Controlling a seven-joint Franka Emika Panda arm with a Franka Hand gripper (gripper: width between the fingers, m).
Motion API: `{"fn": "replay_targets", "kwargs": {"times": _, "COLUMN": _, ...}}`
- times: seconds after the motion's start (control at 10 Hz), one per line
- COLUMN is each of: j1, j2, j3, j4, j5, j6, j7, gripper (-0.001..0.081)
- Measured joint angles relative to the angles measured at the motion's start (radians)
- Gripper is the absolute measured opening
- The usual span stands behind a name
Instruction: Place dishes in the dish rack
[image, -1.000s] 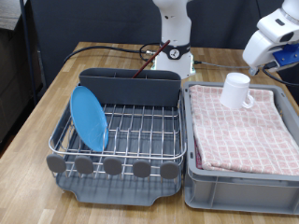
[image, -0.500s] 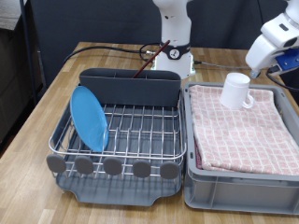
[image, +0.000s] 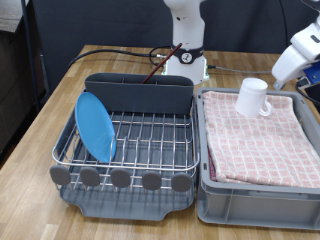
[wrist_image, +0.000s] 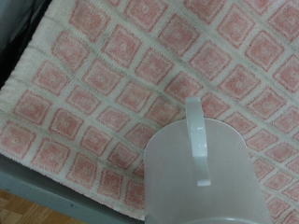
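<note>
The light-blue plate stands on edge in the left side of the dish rack. The reddish-brown wooden spoon leans out of the grey utensil caddy. The white mug stands on the pink checkered cloth in the grey bin. In the wrist view the mug is seen from above, handle up, with no fingers showing. My gripper is at the exterior view's right edge, above and to the right of the mug and apart from it. Its fingers cannot be made out.
The pink checkered cloth lines the bin. The robot base and cables stand behind the rack on the wooden table. The rack's round grey tabs line its front edge.
My gripper has moved down a little. The mug, plate and spoon have not moved.
</note>
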Motion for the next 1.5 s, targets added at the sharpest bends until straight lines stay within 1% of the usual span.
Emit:
{"fn": "replay_targets", "kwargs": {"times": 0.4, "j1": -0.001, "j2": 0.047, "j3": 0.006, "j4": -0.001, "j5": 0.001, "j6": 0.016, "j7": -0.035, "gripper": 0.0802}}
{"fn": "replay_targets", "kwargs": {"times": 0.8, "j1": -0.004, "j2": 0.072, "j3": 0.006, "j4": -0.021, "j5": 0.001, "j6": 0.06, "j7": -0.078, "gripper": 0.0802}}
{"fn": "replay_targets", "kwargs": {"times": 1.5, "j1": -0.004, "j2": 0.076, "j3": 0.006, "j4": -0.097, "j5": -0.007, "j6": 0.148, "j7": -0.115, "gripper": 0.0802}}
